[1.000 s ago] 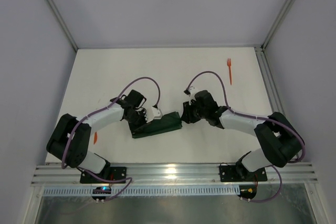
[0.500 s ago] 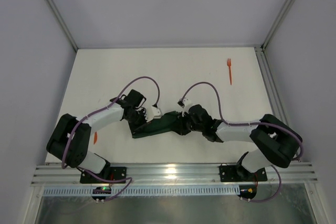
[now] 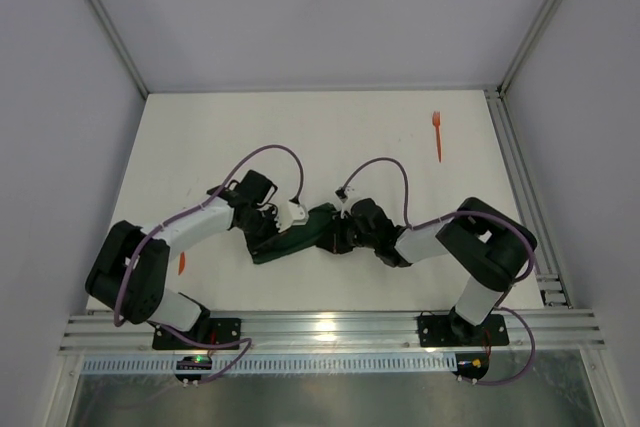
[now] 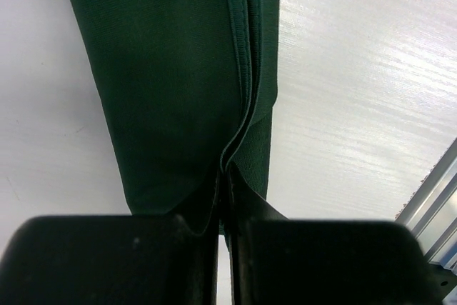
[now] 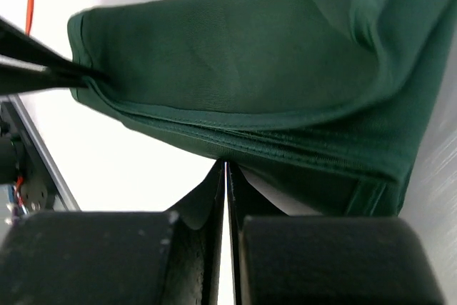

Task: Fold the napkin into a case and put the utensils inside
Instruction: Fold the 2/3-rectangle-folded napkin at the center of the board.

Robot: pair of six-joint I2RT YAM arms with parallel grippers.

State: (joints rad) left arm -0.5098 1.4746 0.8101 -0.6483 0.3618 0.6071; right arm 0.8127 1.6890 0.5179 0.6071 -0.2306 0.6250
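napkin (image 4: 171,83): matt woven green cloth | table (image 4: 357,105): white, slight sheen, fine grain | fork (image 3: 437,135): orange plastic

Left arm (image 3: 190,225) and right arm (image 3: 432,239) both reach inward, low, wrists facing each other mid-table. Left gripper (image 4: 223,176): jaws closed, pinching the napkin (image 4: 164,91) edge. Right gripper (image 5: 226,169): jaws closed tip to tip at the napkin's lower edge, partway along. Right elbow is folded high above its base.
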